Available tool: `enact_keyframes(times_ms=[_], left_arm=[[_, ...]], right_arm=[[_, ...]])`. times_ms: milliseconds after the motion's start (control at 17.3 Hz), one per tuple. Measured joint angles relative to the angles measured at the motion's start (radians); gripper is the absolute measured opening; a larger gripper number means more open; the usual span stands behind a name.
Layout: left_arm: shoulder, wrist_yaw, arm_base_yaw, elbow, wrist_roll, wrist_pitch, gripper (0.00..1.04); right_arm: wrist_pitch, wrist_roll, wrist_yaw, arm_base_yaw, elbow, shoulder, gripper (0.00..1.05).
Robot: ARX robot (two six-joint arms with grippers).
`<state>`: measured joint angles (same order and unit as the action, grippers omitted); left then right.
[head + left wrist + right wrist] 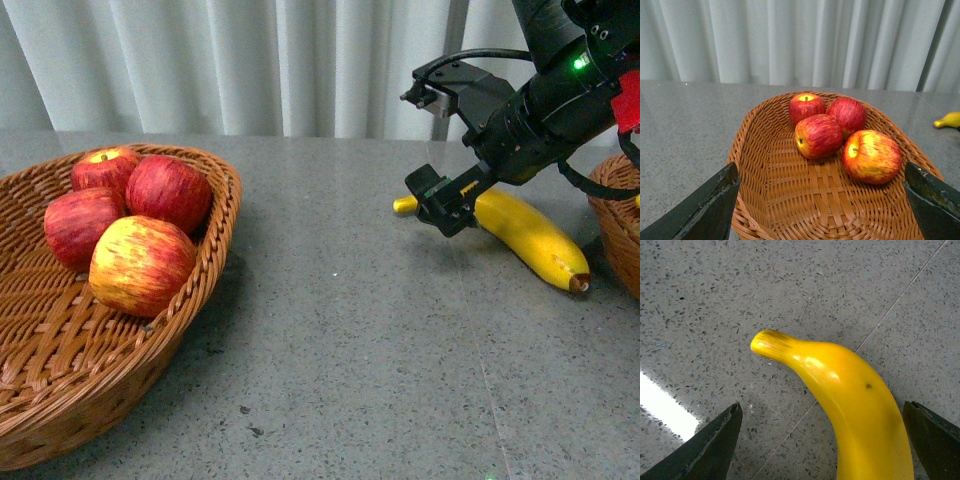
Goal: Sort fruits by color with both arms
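Note:
Several red apples [130, 215], one streaked yellow [140, 265], lie in a wicker basket [60, 380] at the left. They also show in the left wrist view [840, 132], where my left gripper [820, 200] hangs open and empty over the basket's bare weave [790, 195]. A yellow banana [530, 238] lies on the grey table at the right. My right gripper [415, 145] is open just above the banana's stem end. In the right wrist view the banana [850, 390] lies between the open fingers [710, 445], untouched.
A second wicker basket [618, 215] stands at the right edge, cut off by the frame. The grey stone table [350, 350] stretches between the baskets. White curtains hang behind. The banana's tip also shows in the left wrist view [949, 120].

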<state>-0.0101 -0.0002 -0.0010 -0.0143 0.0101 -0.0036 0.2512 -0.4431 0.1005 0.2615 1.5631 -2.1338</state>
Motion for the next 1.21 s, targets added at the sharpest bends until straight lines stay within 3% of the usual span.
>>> enact_keyframes(times_ms=[404,462,751,1098,1213], left_arm=[[0.0,0.0,0.0,0.0,0.0,0.0,0.98],[0.0,0.0,0.0,0.0,0.0,0.0,0.98],[0.0,0.0,0.0,0.0,0.0,0.0,0.98],[0.0,0.0,0.0,0.0,0.0,0.0,0.98],[0.0,0.0,0.0,0.0,0.0,0.0,0.98]], right_arm=[[0.013,-0.023,-0.053,0.0,0.031,-0.04,0.98],[0.01,-0.024,-0.053,0.002,0.026,-0.04,0.94],[-0.029,-0.018,-0.04,0.021,-0.007,-0.035,0.4],[-0.143,0.105,0.002,0.025,-0.009,0.044,0.38],[-0.208,0.196,0.059,-0.002,-0.013,0.109,0.38]])
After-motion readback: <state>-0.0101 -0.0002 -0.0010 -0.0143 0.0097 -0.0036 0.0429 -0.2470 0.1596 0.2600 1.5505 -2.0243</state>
